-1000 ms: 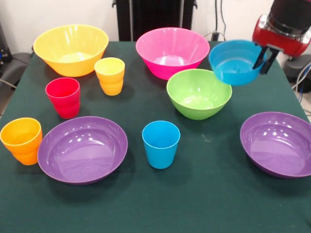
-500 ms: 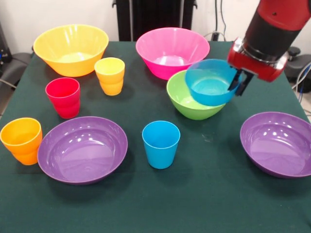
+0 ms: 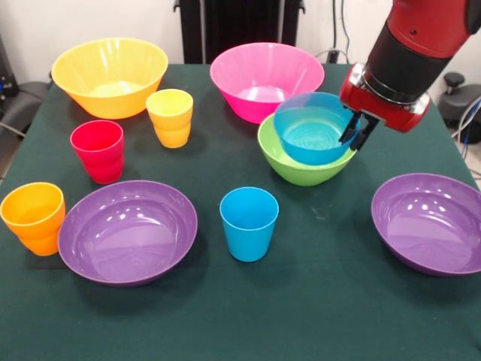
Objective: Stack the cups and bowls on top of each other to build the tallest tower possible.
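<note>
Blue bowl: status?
Claw shut on small blue bowl rim. Bowl over lime green bowl; contact unclear. Blue cup standing apart, nothing in the way.

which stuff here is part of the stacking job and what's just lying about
Part of the job:
- small blue bowl, held at its rim by the claw
- lime green bowl
- pink bowl
- orange-yellow bowl
- two purple bowls
- blue cup
- red cup
- yellow cup
- orange cup

Just lying about:
- nothing on the green table
</note>
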